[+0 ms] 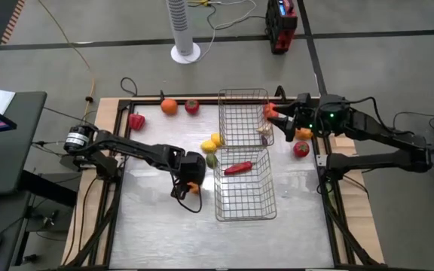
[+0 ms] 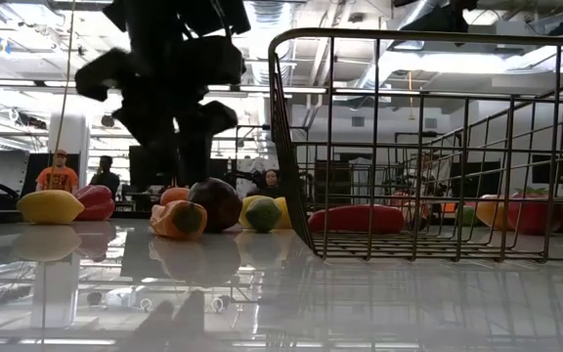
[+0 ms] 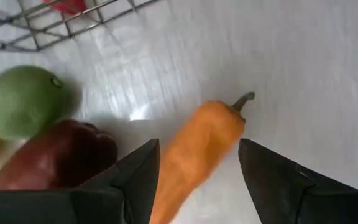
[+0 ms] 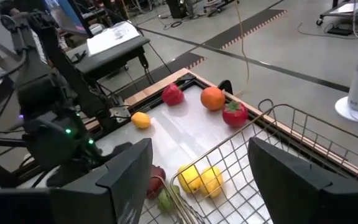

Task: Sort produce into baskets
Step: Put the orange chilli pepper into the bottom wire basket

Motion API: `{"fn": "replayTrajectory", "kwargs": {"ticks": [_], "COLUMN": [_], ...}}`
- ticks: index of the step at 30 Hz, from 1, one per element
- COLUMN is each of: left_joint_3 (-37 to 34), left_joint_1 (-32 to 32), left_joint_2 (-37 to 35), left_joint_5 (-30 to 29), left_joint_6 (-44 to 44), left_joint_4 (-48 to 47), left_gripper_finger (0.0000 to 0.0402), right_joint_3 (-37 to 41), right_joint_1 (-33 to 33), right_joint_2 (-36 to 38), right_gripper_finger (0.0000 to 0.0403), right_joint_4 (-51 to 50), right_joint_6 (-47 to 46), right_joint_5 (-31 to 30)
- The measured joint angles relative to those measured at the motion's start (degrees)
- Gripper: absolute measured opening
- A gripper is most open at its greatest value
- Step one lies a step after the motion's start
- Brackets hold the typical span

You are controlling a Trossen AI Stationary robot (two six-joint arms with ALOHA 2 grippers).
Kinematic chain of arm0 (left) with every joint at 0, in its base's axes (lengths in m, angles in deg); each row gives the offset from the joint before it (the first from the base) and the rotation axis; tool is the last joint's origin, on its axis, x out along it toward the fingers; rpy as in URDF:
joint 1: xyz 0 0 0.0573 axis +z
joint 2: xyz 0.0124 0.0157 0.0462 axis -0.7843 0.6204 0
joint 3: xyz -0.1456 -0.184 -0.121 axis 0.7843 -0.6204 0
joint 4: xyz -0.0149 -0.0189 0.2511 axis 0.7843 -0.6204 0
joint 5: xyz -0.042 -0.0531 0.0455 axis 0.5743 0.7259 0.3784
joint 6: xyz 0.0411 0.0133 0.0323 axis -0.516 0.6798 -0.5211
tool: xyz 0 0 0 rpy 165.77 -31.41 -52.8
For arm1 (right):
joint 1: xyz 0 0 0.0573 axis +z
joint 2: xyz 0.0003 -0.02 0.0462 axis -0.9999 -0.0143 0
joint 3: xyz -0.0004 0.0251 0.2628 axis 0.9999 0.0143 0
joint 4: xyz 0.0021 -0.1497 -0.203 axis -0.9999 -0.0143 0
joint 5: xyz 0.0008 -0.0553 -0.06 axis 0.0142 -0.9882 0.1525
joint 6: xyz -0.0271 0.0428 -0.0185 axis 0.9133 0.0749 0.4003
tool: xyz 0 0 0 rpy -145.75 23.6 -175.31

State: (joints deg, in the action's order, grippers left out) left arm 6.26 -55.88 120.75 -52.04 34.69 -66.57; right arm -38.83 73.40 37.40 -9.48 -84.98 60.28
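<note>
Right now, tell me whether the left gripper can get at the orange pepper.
Probably yes. The left gripper is directly over the orange pepper, open fingers on either side of it. A dark red fruit lies close to one finger.

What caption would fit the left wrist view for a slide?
Left gripper open around an orange pepper lying on the table, beside a green lime and a dark red fruit.

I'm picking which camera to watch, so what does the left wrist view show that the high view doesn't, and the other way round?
Only the left wrist view shows the orange pepper's green stem and the gap beside each finger. Only the high view shows both baskets, the right gripper above the far basket, and the scattered produce. Both show the left gripper over that pepper near the lime.
</note>
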Motion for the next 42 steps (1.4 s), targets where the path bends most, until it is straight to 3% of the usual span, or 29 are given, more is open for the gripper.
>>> {"fn": "replayTrajectory", "kwargs": {"ticks": [4, 8, 12, 21, 26, 31, 38, 42], "left_joint_3": [-1.15, -1.24, -1.30, -1.14, -0.87, 4.51, 17.91, 25.54], "left_joint_1": [0.28, 1.03, 1.00, 1.02, 0.85, 1.13, 3.22, 4.54], "left_joint_2": [0.00, 1.83, 4.28, 8.15, 7.71, 7.30, 7.30, 7.26], "left_joint_5": [-1.88, 2.96, 3.78, -1.30, -3.19, -3.58, -7.64, -8.30], "left_joint_6": [-2.21, -2.76, -6.68, -9.59, -6.34, 0.10, 5.45, 7.86], "left_joint_4": [5.43, 2.94, 1.54, 0.06, -1.84, -8.39, -17.85, -18.34], "left_gripper_finger": [0.0206, 0.0206, 0.0206, 0.0203, 0.0165, 0.0117, 0.0130, 0.0147], "right_joint_3": [0.00, 0.00, 0.00, 0.00, 0.00, 0.00, 0.00, 0.00], "right_joint_1": [0.65, 1.28, 1.65, 1.90, 1.82, 1.82, 1.78, 1.78], "right_joint_2": [0.00, 0.00, 0.00, 0.00, 0.00, 0.00, 0.45, 0.74], "right_gripper_finger": [0.0291, 0.0291, 0.0291, 0.0291, 0.0291, 0.0291, 0.0291, 0.0291], "right_joint_4": [-0.07, -0.16, -0.19, -0.42, -0.35, -0.22, -0.01, 0.28], "right_joint_6": [-0.88, -1.49, -1.50, -2.39, -2.39, -2.38, -2.35, -2.28], "right_joint_5": [0.02, 0.02, 0.02, 0.02, 0.00, -0.03, -0.07, -0.09]}}
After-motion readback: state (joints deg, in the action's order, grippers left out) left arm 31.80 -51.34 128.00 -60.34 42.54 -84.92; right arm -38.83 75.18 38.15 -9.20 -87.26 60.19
